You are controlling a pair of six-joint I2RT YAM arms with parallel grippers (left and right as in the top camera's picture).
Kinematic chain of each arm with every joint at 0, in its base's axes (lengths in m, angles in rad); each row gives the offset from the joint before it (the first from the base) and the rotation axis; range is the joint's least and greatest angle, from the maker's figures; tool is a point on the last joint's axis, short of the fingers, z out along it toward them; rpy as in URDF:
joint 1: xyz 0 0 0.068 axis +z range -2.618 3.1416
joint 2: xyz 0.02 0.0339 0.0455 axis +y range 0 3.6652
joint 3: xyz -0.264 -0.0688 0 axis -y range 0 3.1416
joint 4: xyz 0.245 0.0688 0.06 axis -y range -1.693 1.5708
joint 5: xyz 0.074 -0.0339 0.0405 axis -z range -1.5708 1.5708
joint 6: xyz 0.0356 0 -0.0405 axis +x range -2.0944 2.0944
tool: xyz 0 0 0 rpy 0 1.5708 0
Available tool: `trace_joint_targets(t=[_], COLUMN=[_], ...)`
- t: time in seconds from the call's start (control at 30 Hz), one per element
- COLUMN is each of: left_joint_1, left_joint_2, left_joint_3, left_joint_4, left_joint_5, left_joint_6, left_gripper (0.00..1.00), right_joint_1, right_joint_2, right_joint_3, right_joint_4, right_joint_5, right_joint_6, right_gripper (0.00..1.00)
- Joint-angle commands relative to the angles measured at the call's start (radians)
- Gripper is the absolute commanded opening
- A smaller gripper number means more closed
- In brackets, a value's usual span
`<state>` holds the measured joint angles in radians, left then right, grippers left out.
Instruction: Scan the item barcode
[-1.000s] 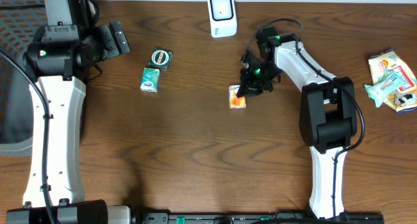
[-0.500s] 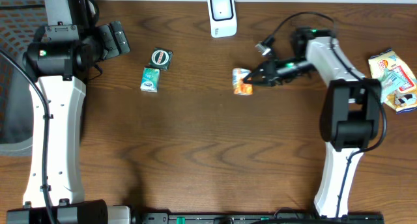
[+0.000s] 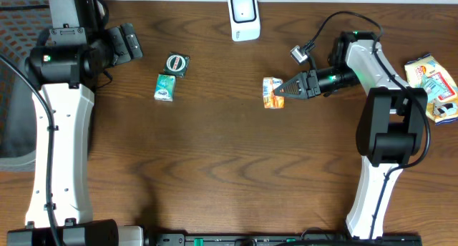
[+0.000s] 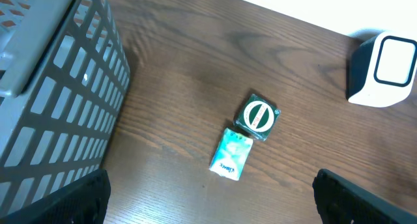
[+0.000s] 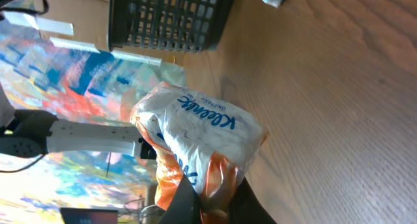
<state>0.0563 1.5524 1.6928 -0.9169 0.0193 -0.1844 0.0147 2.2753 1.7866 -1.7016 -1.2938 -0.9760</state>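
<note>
Clamping the tissue packet [image 3: 273, 93] at one end, the right gripper [image 3: 283, 91] has its jaws pinched narrow on the wrapper, and the arm reaches in from the right side of the table [image 3: 215, 160]. In the right wrist view the dark fingers [image 5: 177, 199] close on the orange part of the packet [image 5: 195, 136], while its white face with blue Kleenex lettering points toward the camera; whether the packet touches the wood or hangs just above it cannot be told. Seen from overhead, the packet sits in front of and to the right of the white scanner [image 3: 244, 16], which stands at the far edge of the table, apart from it. Further left lie a dark green pack with a round label [image 3: 177, 64] and, just beside it on the near side, a teal packet [image 3: 165, 87]; the left wrist view shows the two [image 4: 259, 115] [image 4: 232, 154] almost corner to corner. The left gripper [image 3: 127, 43] is at the far left with its jaws spread wide and nothing between them. Beside it is a grey mesh basket [image 4: 52, 100], and what is inside it cannot be made out. At the right edge of the table a small pile of snack packets [image 3: 431, 86] lies loose, not in any container.
</note>
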Motion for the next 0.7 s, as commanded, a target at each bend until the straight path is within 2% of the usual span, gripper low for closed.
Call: trace_joint_targets(t=[0.0,0.17,0.3,0.4,0.67], left_joint_1=[0.000,0.000,0.000,0.000,0.000], left_joint_2=[0.006,0.006,0.006,0.006,0.006], left_joint_3=[-0.004,-0.004,-0.004,-0.004,-0.004], left_joint_4=[-0.003,-0.003,-0.003,-0.003,-0.003], left_joint_5=[-0.013,-0.013,-0.013,-0.013,-0.013], left_joint_6=[-0.008,-0.008,-0.008,-0.008,-0.008], left_gripper=[0.98,0.98,0.98,0.98,0.98], right_joint_1=[0.006,0.022,0.031,0.030,0.031], right_joint_2=[-0.072,-0.163,-0.309,-0.391,-0.449], right_joint_3=[0.013,0.013,0.013,0.013,0.012], right_joint_4=[0.000,0.000,0.000,0.011,0.010], right_joint_5=[-0.068,-0.071,-0.082,-0.083,-0.082], right_joint_6=[-0.066,-0.093,-0.167,-0.166,-0.154], right_gripper=[0.01,0.01,0.01,0.01,0.01])
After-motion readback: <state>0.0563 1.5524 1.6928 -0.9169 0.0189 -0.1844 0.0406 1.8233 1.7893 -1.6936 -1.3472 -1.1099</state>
